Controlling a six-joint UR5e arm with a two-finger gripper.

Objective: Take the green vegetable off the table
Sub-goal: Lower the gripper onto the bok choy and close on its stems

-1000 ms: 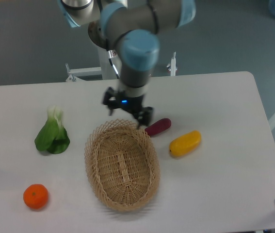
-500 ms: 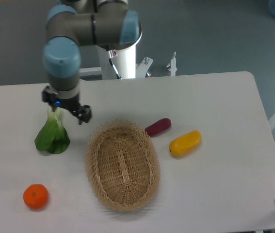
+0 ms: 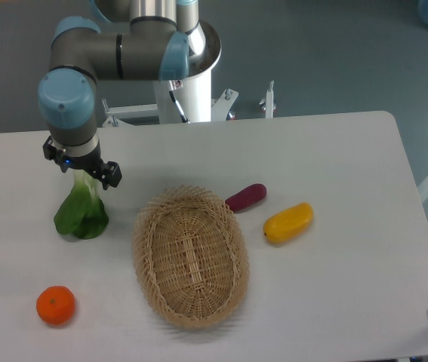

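The green vegetable (image 3: pixel 82 213), a small bok choy with dark green leaves, lies on the left part of the white table (image 3: pixel 334 151). Its pale stalk end points away from the front edge and is partly covered by my gripper (image 3: pixel 82 166). The gripper hangs right over that stalk end, its two black fingers spread to either side of it. The jaws look open and hold nothing. The fingers do not touch the table.
A wicker basket (image 3: pixel 140 235) stands in the middle of the table, right of the bok choy. A purple oblong vegetable (image 3: pixel 246 197) and a yellow one (image 3: pixel 288 222) lie right of the basket. An orange (image 3: pixel 55 305) sits near the front left.
The arm swung left from above the basket's far rim to the bok choy, then shifted a little further left over the stalk end. Nothing on the table moved.
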